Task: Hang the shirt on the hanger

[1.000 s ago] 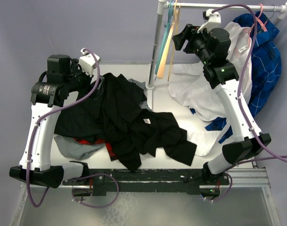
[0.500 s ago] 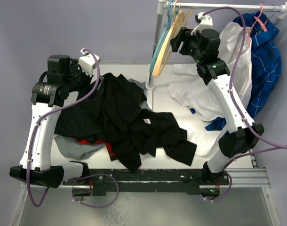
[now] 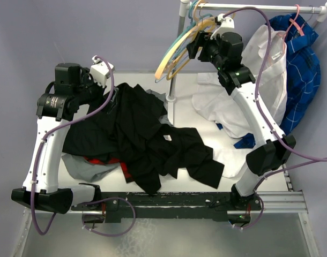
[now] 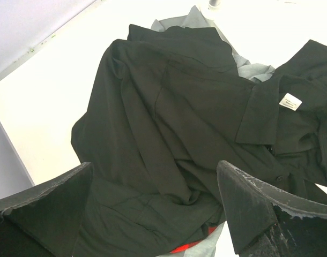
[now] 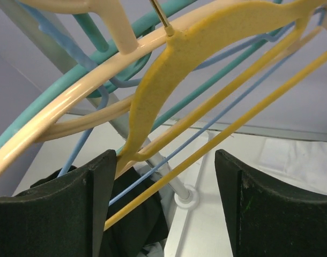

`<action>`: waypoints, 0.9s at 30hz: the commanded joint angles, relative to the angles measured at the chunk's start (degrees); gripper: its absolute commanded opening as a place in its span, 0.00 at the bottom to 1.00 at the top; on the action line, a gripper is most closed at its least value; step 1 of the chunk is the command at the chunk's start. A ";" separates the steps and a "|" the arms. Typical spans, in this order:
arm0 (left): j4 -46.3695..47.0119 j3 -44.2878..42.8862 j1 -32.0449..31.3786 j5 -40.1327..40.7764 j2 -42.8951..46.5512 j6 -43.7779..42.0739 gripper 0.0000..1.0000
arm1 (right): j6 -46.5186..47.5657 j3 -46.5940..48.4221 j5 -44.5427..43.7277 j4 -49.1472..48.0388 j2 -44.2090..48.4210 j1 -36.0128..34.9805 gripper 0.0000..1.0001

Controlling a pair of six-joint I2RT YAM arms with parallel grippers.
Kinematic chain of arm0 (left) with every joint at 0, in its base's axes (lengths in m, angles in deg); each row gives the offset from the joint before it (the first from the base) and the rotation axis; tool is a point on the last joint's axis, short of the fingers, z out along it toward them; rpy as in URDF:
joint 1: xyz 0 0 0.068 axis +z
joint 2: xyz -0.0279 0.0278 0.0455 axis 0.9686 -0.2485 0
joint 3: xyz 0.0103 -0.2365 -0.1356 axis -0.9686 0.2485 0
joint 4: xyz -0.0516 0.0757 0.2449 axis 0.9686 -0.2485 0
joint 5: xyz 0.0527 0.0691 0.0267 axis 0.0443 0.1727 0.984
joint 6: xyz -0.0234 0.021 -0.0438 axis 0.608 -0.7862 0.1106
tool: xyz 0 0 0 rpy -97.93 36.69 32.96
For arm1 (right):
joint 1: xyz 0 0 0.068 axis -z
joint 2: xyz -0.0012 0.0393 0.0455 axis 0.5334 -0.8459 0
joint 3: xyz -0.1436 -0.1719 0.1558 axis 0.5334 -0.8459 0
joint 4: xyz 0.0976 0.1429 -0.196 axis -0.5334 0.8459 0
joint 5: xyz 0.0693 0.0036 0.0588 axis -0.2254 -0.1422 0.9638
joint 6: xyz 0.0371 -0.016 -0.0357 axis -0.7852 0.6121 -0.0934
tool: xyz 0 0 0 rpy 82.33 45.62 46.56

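The black shirt (image 3: 136, 134) lies crumpled on the white table (image 3: 126, 77), its collar label facing up; in the left wrist view the shirt (image 4: 179, 118) fills the frame. My left gripper (image 4: 153, 209) hangs open well above it, holding nothing. The yellow hanger (image 5: 153, 91) hangs from the rail among other hangers (image 3: 177, 51), all swung out to the left. My right gripper (image 5: 163, 203) is open at the hangers, high by the rail (image 3: 193, 45). The yellow hanger's thin bar (image 5: 233, 126) runs between the fingers, and the left finger (image 5: 94, 203) touches its shoulder.
A teal hanger (image 5: 45, 112), a pale peach hanger (image 5: 61, 101) and a thin blue one crowd the yellow one. The rack pole (image 3: 175, 64) stands at the table's back. A white shirt (image 3: 228, 107) and a blue plaid garment (image 3: 303, 69) hang right. Grey and red cloth (image 3: 94, 166) lies under the shirt.
My right gripper has moved left and down along the rail, pushing the hangers so that they swing out to the left. The left arm and the shirt have not moved.
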 commanded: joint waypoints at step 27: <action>2.13 0.68 0.39 -0.72 0.55 -0.28 0.99 | 2.39 13.08 -7.05 0.58 -7.02 -2.24 0.37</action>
